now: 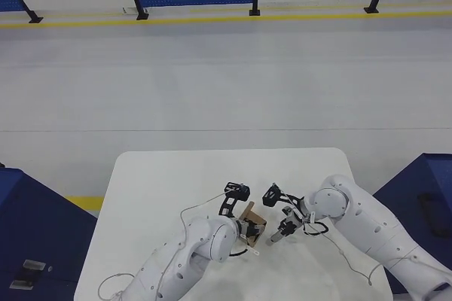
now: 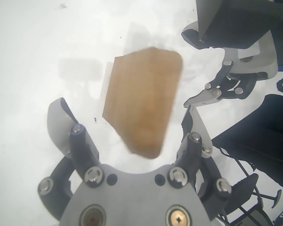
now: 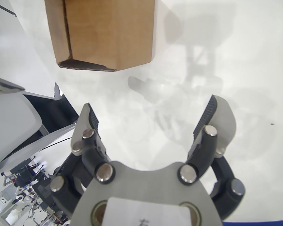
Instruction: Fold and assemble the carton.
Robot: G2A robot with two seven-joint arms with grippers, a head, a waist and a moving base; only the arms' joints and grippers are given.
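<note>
A small brown cardboard carton [image 1: 251, 220] sits on the white table [image 1: 173, 180] between the two arms. In the left wrist view a blurred brown flap of the carton [image 2: 141, 99] rises between my left gripper's [image 2: 125, 106] spread fingers, and neither pad visibly touches it. My left gripper [image 1: 245, 232] is open. My right gripper [image 3: 153, 116] is open with nothing between its fingers, and the carton [image 3: 103, 24] stands a short way ahead of it. From the left wrist view, the right gripper [image 2: 202, 97] hangs just beside the carton. In the top view the right gripper [image 1: 281, 234] is just right of the carton.
Blue panels flank the table on the left [image 1: 15, 218] and the right [image 1: 429, 188]. The table's far half is bare white surface. Beyond it lies open grey floor with a yellow line [image 1: 226, 16].
</note>
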